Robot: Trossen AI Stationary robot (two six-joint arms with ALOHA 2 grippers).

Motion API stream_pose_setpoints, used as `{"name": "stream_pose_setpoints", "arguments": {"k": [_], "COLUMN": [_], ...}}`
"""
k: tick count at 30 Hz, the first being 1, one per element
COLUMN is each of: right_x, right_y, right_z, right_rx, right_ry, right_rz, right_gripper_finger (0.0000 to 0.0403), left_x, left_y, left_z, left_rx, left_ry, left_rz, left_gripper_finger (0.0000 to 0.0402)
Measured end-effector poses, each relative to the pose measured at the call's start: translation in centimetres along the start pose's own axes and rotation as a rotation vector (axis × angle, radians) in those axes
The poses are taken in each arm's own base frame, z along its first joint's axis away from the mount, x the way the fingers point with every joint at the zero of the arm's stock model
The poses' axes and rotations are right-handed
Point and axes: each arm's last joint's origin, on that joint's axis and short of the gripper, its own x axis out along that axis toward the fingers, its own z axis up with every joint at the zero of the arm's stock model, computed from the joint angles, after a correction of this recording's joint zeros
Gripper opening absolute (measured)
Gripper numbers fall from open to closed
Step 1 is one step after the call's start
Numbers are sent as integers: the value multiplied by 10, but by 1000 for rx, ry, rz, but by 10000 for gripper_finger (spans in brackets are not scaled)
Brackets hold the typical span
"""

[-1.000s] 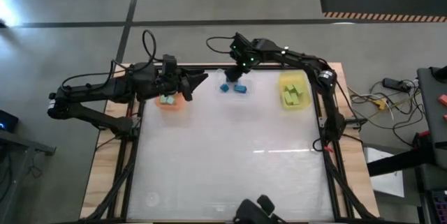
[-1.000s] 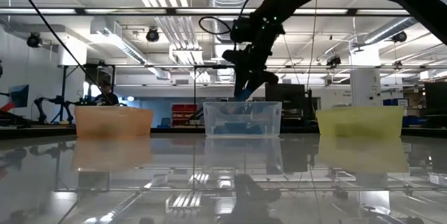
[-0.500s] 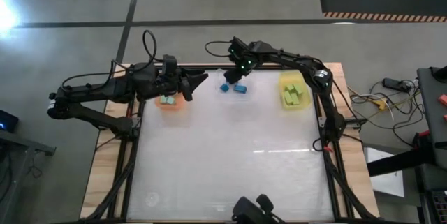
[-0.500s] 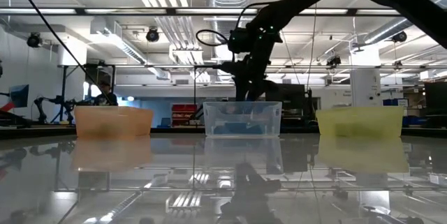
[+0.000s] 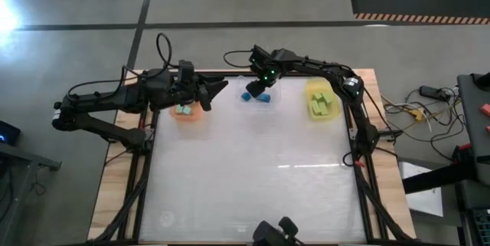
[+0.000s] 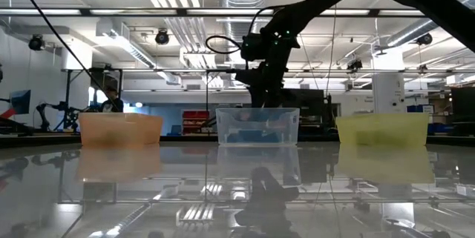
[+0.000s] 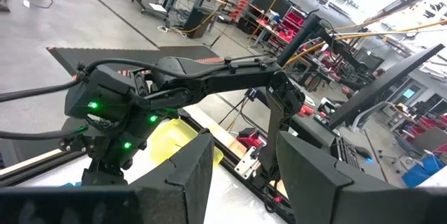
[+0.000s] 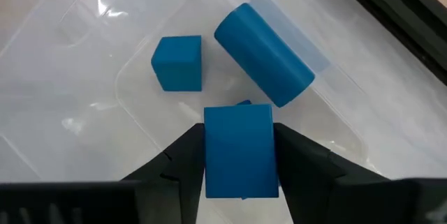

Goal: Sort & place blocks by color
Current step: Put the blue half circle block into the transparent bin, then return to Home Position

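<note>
Glossy white table (image 5: 253, 169) (mirrors trays) w/ open workshop room behind.

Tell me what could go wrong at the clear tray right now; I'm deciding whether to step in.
The right gripper has a blue block between its fingers above the clear tray. Dropped here, it may hit the blue cylinder or blue cube below and bounce out. The left gripper, open near the orange tray, seems clear.

Bright overhead lights, glare on table (image 6: 223, 193)
</note>
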Motion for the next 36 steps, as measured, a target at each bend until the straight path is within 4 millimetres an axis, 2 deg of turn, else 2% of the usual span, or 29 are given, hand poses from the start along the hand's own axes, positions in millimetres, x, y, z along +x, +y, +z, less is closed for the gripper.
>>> {"name": "stream_pose_setpoints", "arguments": {"k": [6,10,17,20,24,30,32,36], "right_x": [0,-2,-33,-53,-84,-120,-129,-134], "right_y": [0,1,14,31,64,119,131,140], "right_z": [0,0,-4,-10,-22,-54,-66,-92], "right_rx": [-3,-5,-32,-84,-221,-492,-531,-569], "right_ry": [0,-2,-40,-75,-146,-301,-378,-495], "right_rz": [1,1,22,46,93,218,268,335], "right_gripper_finger": [193,207,200,190,176,171,170,170], "left_x": [0,0,-2,-8,-18,-30,-35,-49], "left_y": [0,0,1,3,7,16,22,38], "left_z": [0,0,0,0,-3,-22,-29,-47], "left_rx": [0,1,10,49,135,267,264,225], "left_ry": [-1,-1,9,45,142,293,317,338], "left_rz": [2,2,8,3,-26,-197,-223,-225], "left_gripper_finger": [141,141,141,141,141,141,141,128]}}
